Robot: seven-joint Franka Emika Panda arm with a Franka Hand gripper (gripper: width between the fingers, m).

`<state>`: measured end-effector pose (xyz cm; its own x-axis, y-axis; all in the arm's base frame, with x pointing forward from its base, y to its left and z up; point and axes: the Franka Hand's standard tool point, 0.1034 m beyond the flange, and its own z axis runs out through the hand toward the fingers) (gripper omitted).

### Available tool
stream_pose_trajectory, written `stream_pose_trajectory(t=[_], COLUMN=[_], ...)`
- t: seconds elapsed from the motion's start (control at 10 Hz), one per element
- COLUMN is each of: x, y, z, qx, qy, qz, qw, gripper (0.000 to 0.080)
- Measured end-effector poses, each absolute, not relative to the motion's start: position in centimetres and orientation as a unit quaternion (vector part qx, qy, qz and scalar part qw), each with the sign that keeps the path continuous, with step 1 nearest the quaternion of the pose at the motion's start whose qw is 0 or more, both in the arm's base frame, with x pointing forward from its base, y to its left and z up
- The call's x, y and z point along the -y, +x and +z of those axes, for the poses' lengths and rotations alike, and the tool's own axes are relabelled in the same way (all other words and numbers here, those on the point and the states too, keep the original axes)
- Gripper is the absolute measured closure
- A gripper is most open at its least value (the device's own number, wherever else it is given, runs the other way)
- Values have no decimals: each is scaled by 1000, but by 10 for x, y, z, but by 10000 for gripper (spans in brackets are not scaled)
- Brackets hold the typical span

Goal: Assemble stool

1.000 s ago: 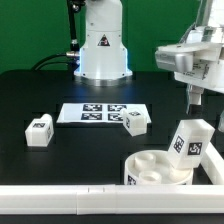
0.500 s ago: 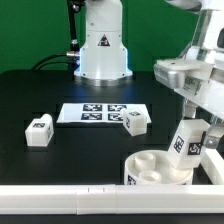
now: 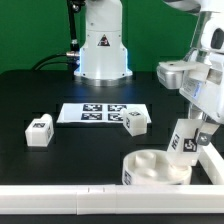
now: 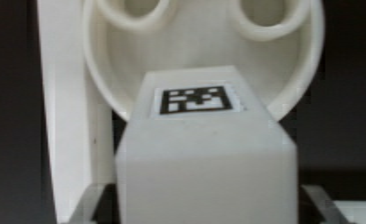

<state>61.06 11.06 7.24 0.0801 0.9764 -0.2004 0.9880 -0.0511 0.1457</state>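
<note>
On the exterior view's left, the left leg (image 3: 38,130) lies loose on the table (image 3: 30,95), well apart from everything else. Right of it comes the marker board (image 3: 100,113), and just beside the board's right end sits the middle leg (image 3: 136,122), also loose. Neither is anywhere near a socket.

Nearer and further right, the seat (image 3: 152,178) lies with its recesses up, close to the rail (image 3: 60,198) along the near edge. The two sockets (image 4: 141,18) my wrist view shows are empty; I cannot see the rest of the disc well enough to speak for any others.

At the right, my claw (image 3: 196,128) pinches the third leg (image 3: 181,145) by its upper end. The leg stands tilted, its lower end in a socket on the seat's far right side.

I judge the job to be at an early stage: only this leg is in a socket, the first one going in. What is left is to finish screwing this leg into its socket, then fetch the other two.
</note>
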Motion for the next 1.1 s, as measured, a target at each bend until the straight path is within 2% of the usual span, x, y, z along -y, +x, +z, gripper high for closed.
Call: stream_pose_trajectory(t=[0.2, 0.4, 0.6, 1.1], x=[-110, -111, -108, -109], y=[611, 625, 628, 632], z=[73, 77, 73, 73], qx=[-602, -490, -332, -195], qy=[789, 862, 934, 973], qz=[-23, -43, -86, -61], qw=[123, 124, 101, 110], gripper=[464, 464, 464, 463])
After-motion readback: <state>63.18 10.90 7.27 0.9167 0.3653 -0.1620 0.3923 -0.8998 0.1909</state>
